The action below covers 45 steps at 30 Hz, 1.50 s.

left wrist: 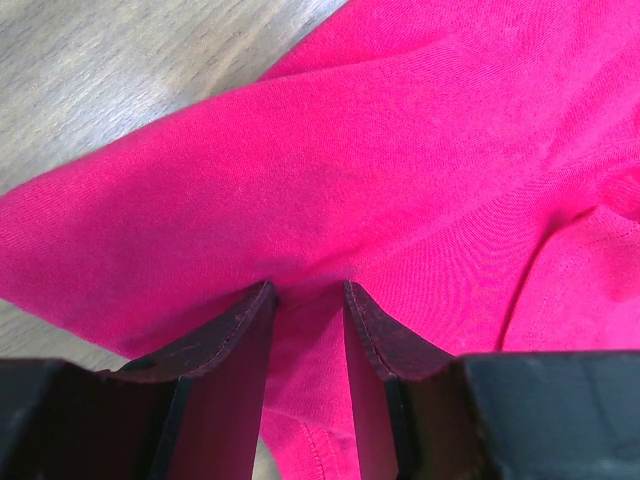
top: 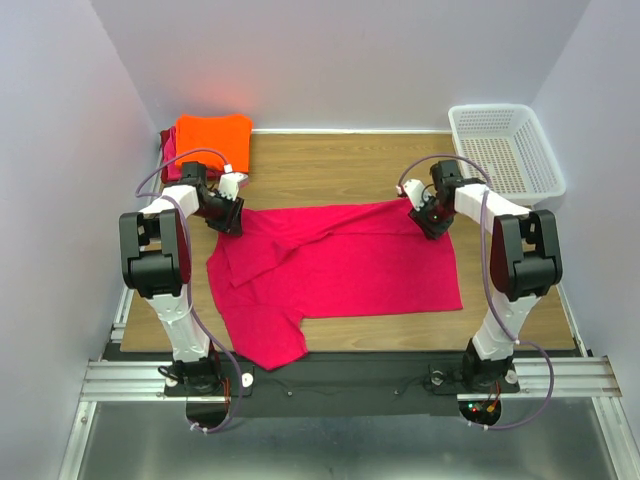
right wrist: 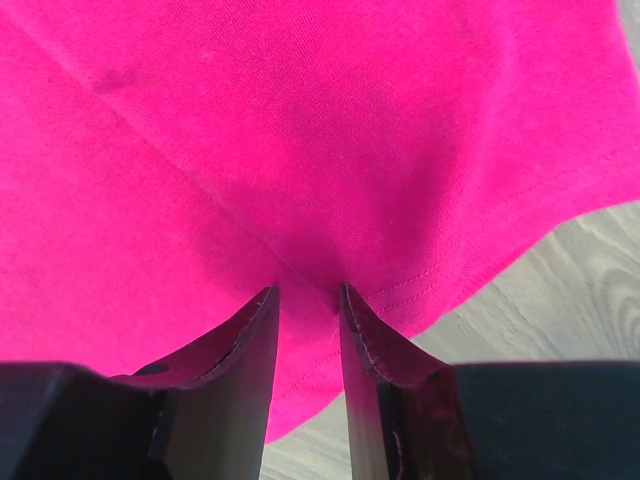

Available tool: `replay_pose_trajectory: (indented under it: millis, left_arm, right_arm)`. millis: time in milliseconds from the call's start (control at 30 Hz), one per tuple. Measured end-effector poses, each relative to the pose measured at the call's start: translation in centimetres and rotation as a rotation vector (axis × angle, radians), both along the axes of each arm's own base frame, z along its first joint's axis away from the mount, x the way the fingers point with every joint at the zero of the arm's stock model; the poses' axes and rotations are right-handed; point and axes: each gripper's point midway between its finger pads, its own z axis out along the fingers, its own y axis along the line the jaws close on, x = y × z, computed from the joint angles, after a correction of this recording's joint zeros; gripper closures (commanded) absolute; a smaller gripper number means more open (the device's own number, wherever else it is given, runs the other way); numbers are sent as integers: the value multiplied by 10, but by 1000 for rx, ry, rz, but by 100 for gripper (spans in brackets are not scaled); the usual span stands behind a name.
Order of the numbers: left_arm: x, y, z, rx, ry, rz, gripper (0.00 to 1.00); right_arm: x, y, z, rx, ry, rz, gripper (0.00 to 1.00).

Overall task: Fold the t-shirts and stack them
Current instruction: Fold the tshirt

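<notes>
The magenta-pink t-shirt (top: 340, 265) lies spread on the wooden table, partly folded, with a sleeve hanging toward the near edge. My left gripper (top: 230, 222) is at its far left corner and my right gripper (top: 432, 225) is at its far right corner. In the left wrist view my left gripper (left wrist: 306, 290) is part open on the shirt (left wrist: 400, 150). In the right wrist view my right gripper (right wrist: 306, 292) is part open at the hemmed edge of the shirt (right wrist: 300, 120). A folded bright orange t-shirt (top: 212, 135) lies on a darker red one (top: 168, 150) at the far left.
A white mesh basket (top: 505, 150) stands at the far right corner. Bare wooden table (top: 330, 165) shows between the stack and the basket. Walls close in the table on the left, the right and behind.
</notes>
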Motion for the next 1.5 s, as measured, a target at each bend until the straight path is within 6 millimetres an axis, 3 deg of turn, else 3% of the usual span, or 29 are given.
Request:
replay_pose_trajectory:
  millis: [567, 733, 967, 1300, 1433, 1500]
  left_arm:
    - [0, 1, -1, 9, 0, 1, 55]
    - [0, 1, -1, 9, 0, 0, 55]
    - [0, 1, 0, 10, -1, -1, 55]
    - [0, 1, -1, 12, -1, -2, 57]
    - [1, 3, -1, 23, -5, -3, 66]
    - [2, 4, -1, 28, -7, -2, 69]
  right_arm:
    - [3, -7, -6, -22, 12, -6, 73]
    - [5, -12, -5, -36, 4, -6, 65]
    - [6, -18, -5, -44, 3, -17, 67]
    - [9, -20, -4, -52, -1, -13, 77]
    - [16, -26, 2, -58, -21, -23, 88]
    - [19, -30, 4, -61, -29, -26, 99]
